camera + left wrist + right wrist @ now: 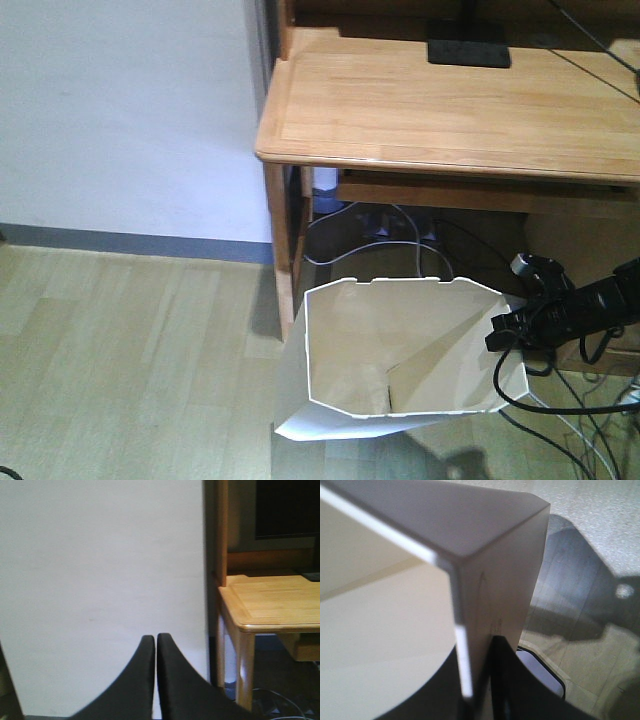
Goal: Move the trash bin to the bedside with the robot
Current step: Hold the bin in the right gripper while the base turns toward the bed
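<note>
The white trash bin (400,350) is beside the desk leg, tipped so its cream inside faces the front camera. My right gripper (500,330), on a slim black arm coming from the right, is shut on the bin's right rim. The right wrist view shows the thin bin wall (495,580) pinched at my right gripper (478,648), one finger inside and one outside. My left gripper (156,636) is shut on nothing and faces a white wall. The bedside is out of view.
A light wooden desk (440,100) stands just behind the bin, and its corner and leg (245,670) appear in the left wrist view. Loose cables (400,235) lie under it. A white wall (120,110) with a grey baseboard is on the left, above the wood floor (120,360).
</note>
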Robot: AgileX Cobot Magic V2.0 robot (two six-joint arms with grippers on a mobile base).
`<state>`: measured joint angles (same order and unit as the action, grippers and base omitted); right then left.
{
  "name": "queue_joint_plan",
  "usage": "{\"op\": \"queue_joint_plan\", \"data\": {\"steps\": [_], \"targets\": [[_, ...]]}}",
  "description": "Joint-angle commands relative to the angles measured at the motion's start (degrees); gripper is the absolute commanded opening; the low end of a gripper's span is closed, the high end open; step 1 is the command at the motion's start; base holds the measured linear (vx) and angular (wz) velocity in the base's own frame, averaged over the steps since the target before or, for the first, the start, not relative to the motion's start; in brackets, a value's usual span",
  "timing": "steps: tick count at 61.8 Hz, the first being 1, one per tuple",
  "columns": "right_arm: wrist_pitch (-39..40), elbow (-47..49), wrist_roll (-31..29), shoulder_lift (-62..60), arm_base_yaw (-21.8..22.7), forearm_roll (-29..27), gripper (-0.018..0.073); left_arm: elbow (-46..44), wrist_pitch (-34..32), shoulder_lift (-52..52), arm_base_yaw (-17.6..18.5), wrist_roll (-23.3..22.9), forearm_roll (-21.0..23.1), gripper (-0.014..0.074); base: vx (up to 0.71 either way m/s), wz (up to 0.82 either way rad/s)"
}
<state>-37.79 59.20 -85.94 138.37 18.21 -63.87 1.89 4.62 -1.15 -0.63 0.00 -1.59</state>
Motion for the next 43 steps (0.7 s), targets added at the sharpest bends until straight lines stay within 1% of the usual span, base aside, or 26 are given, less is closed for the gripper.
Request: {"op": "queue_joint_plan", "data": {"steps": [1,10,18,43], "targets": [[-14.02,0.54,0.13,-4.29,0.03,-4.23,-0.0005,0.66,-4.26,-0.4,0.36,-0.79,0.54,-0.0006,-0.07,0.28],[-14.02,0.54,0.13,-4.29,0.03,-4.23,-0.0005,0.66,-4.26,-0.4,0.36,-0.79,0.54,-0.0006,-0.06,0.37],[-14.02,0.54,0.13,-4.29,0.03,-4.23,-0.0005,0.66,-4.26,-0.4,0.36,-0.79,0.54,-0.0006,-0.03,0.54],[-13.97,0.54,0.12,-4.29,0.03,-4.23,-0.0005,0.66,-4.26,-0.4,0.36,-0.79,0.54,-0.0006,-0.01,0.72]]}}
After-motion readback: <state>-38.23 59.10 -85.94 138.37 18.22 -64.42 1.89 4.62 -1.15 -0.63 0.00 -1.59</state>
